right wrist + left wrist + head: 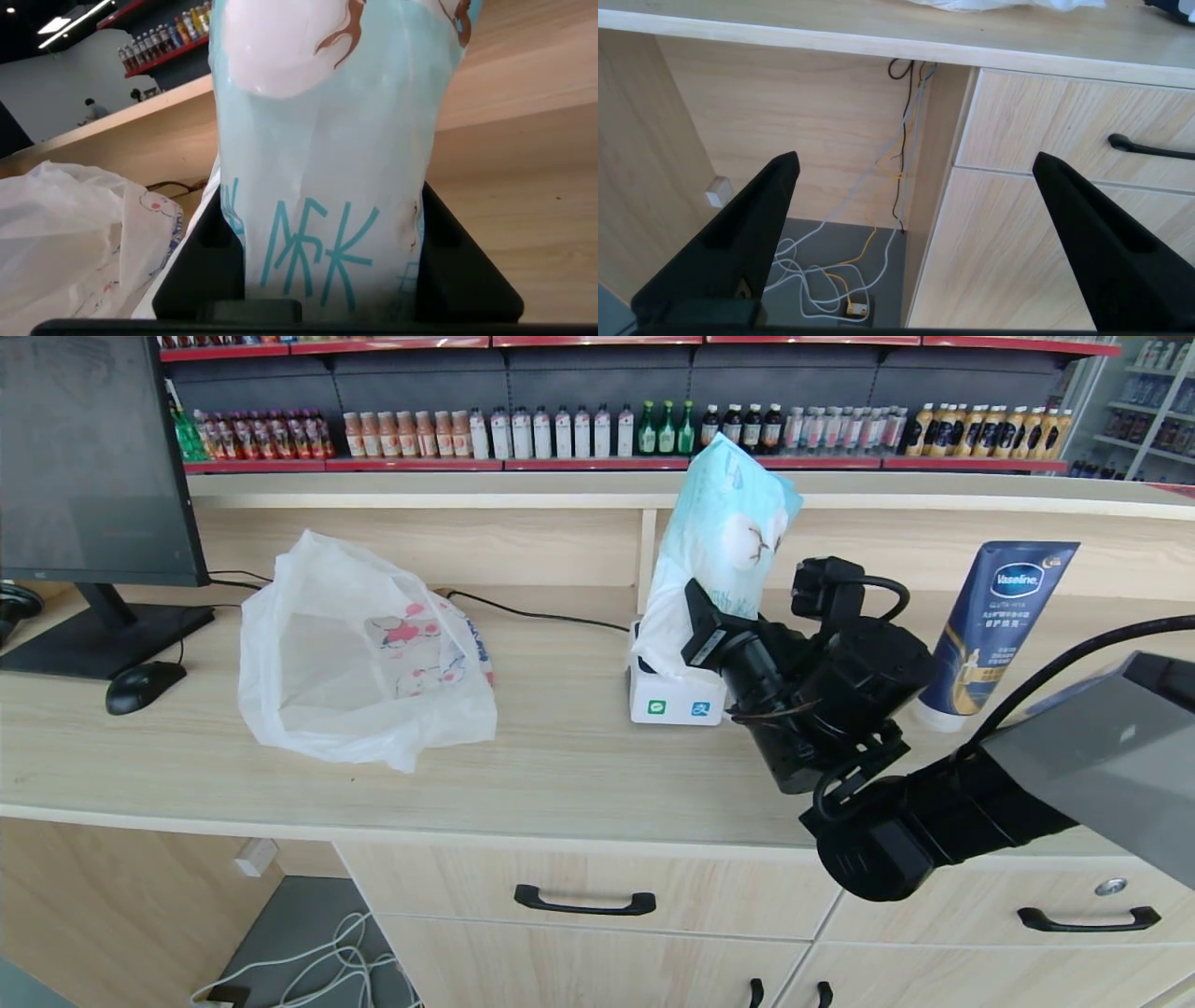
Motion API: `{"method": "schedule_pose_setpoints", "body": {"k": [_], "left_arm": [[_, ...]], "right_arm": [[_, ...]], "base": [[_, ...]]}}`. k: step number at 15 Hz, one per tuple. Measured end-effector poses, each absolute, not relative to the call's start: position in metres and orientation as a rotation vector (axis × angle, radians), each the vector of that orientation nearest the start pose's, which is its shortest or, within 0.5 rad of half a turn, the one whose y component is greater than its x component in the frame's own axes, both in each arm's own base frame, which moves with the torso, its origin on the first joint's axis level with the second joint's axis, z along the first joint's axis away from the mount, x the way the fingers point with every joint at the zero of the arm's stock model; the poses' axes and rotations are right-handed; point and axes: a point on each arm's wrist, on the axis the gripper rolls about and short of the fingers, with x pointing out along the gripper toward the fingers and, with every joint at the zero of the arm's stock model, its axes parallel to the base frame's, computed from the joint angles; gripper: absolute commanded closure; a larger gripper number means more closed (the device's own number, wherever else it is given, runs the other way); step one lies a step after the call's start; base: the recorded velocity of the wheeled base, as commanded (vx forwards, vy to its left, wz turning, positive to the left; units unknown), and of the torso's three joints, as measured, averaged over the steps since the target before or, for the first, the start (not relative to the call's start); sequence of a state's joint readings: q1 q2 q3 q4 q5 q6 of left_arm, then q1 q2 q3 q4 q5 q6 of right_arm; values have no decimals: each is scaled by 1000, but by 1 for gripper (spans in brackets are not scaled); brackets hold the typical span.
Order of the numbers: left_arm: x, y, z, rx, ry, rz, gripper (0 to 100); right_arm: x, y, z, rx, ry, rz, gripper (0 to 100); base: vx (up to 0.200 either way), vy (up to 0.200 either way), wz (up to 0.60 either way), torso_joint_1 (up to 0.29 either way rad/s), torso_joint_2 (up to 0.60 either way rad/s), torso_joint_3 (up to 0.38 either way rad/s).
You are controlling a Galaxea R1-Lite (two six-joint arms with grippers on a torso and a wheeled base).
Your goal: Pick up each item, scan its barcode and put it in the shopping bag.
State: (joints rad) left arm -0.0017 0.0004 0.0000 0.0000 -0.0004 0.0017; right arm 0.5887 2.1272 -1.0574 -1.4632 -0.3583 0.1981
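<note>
the right gripper [711,616] sits right of centre in the head view, clamped on the lower part of a pale blue packet [728,513] that stands upright and reaches into the upper centre of the frame. in the right wrist view the two black fingers [201,261] press against either side of the packet [327,140], whose white and blue wrapper bulges above them. the packet's bottom end hangs just over a small white scanner box [677,702] on the wooden counter [579,765]; whether they touch cannot be told. the shopping bag [355,653], a thin white plastic one, lies slumped with its mouth open at the centre left of the head view, well apart from the packet, and a pack with pink print [420,644] shows through its wall. a dark blue lotion tube [994,625] stands on its cap at the right of the frame, near the arm. a dark monitor [93,457] fills the upper left corner, with a black mouse [142,686] below it. the left gripper [915,163] is down in front of the cabinet below the counter, its fingers spread wide with nothing between them; beyond it are loose cables [831,280] on the floor and a drawer handle [1148,147].
</note>
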Motion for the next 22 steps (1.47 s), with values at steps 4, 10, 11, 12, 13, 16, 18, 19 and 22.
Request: {"method": "schedule_pose_setpoints", "body": {"k": [4,10,11,12,13,16,18,19,22], "left_arm": [[-23,0,75,2,0,-2,0],[-23,0,75,2,0,-2,0],[-23,0,75,2,0,-2,0],[-23,0,75,2,0,-2,0],[-23,0,75,2,0,-2,0],[-23,0,75,2,0,-2,0],[-23,0,75,3,0,-2,0],[-23,0,75,3,0,-2,0],[-23,0,75,3,0,-2,0]], "right_arm": [[337,216,179,378,-335,263,100],[312,204,187,384,-375,281,100],[304,198,190,380,-372,281,100],[295,192,192,373,-365,281,100],[283,186,194,360,-353,281,100],[246,165,200,323,-336,288,100],[224,150,203,298,-331,311,100],[212,143,203,273,-329,337,100],[187,126,207,228,-347,452,100]], "base": [[0,0,0,0,0,0],[0,0,0,0,0,0],[0,0,0,0,0,0],[0,0,0,0,0,0],[0,0,0,0,0,0],[0,0,0,0,0,0],[0,0,0,0,0,0],[0,0,0,0,0,0],[0,0,0,0,0,0]]}}
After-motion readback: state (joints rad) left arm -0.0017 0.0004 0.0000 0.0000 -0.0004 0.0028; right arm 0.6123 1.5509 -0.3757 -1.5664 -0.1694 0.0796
